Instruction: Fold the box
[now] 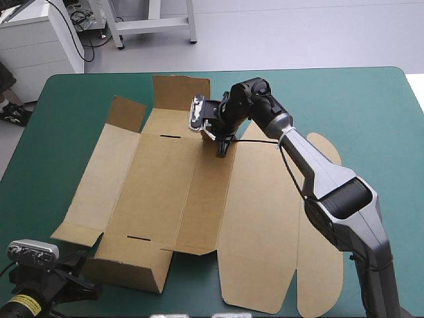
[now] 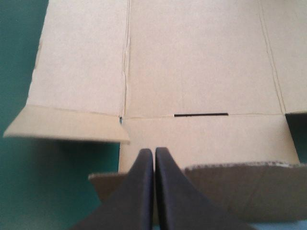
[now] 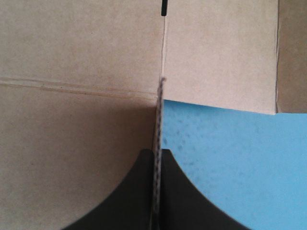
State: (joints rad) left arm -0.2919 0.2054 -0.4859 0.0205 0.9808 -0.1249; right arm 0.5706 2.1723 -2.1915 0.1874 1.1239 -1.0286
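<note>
Right claw (image 3: 157, 153) clamps the brown box (image 3: 76, 48) edge-on.

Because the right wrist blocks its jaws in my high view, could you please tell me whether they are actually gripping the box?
Observer: Yes. In the right wrist view the right gripper has its jaws shut on the box; a board edge runs up between them.
Operator: Thank you. What lies on either side of that edge?
Observer: Flat board on one side, bare teal-green cover on the other.
Operator: And the left jaws, which I can barely see?
Observer: The left gripper has its jaws shut together, nothing visible between them, pointing at the box's raised near flap.
</note>
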